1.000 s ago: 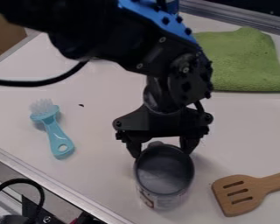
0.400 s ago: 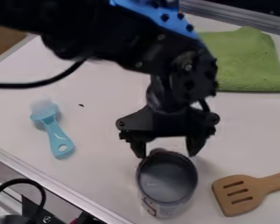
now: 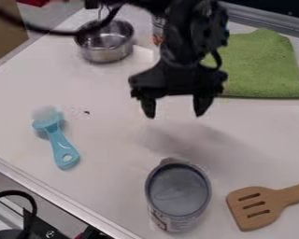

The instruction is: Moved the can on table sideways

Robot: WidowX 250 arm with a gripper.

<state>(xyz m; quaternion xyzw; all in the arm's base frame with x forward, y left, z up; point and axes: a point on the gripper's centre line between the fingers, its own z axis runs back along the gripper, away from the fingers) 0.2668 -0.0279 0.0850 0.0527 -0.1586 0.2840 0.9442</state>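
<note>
Can (image 3: 178, 192) stands upright beside the spatula (image 3: 257, 209), and the gripper (image 3: 175, 115) hangs spread and empty, so the sideways move looks done, with nothing evidently left.

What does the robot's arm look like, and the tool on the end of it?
The arm is black and chunky, with knobbly joints. A dark, bendy cable runs beside it, and a short black loop of cord curves by its wrist. The tool is black too: a wide, blocky body with two stubby fingers that get narrower towards their tips.
</note>
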